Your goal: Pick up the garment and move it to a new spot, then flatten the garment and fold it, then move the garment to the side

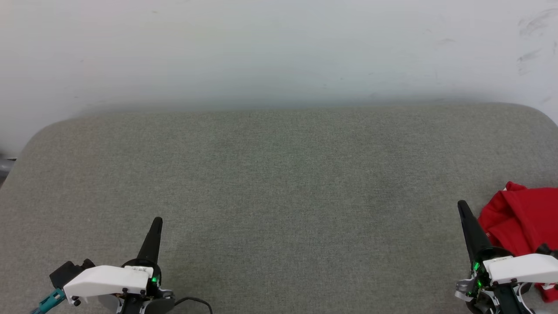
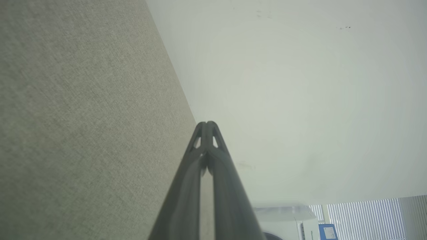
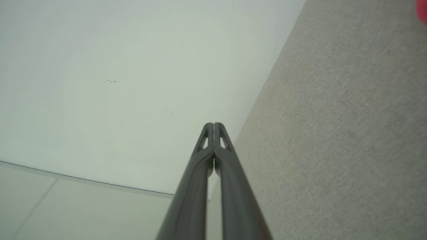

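Red shirt (image 1: pixel 523 218) is bunched up at the table's (image 1: pixel 279 196) near right edge, running out of the head view. Right gripper (image 1: pixel 462 205) is over that same right end of the table, just beside the cloth, fingers clenched tip to tip with nothing between them. Left gripper (image 1: pixel 158 220) is over the table's near left part, well apart from the shirt, also clamped tight and empty. Behind the table's far edge is a pale wall (image 1: pixel 279 52).
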Available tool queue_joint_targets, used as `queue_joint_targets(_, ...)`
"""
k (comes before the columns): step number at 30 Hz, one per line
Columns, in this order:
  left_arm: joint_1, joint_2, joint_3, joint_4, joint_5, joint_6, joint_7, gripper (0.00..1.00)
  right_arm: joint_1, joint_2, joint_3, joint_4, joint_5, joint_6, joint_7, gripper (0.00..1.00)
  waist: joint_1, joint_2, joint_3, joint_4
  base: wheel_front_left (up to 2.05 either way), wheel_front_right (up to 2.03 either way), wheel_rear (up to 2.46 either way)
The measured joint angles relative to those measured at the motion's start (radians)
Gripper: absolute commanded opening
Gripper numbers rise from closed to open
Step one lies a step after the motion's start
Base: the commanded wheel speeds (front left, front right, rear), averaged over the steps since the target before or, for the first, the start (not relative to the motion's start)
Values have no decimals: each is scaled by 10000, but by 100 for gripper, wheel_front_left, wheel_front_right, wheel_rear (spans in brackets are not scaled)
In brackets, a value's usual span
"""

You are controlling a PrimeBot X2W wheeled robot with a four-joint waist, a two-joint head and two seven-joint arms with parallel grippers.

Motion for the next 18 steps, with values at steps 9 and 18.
queue_joint_targets(9, -98, -46, 115, 48, -681, -88, 180, 0, -75, 19, -48, 134, 711, 0, 77, 0, 0, 0, 20, 37, 0, 0, 0)
queue_joint_targets(18, -213, -86, 242, 88, -1308, -180, 349, 0, -128, 36, -86, 244, 1373, 0, 132, 0, 0, 0, 40, 75, 0, 0, 0)
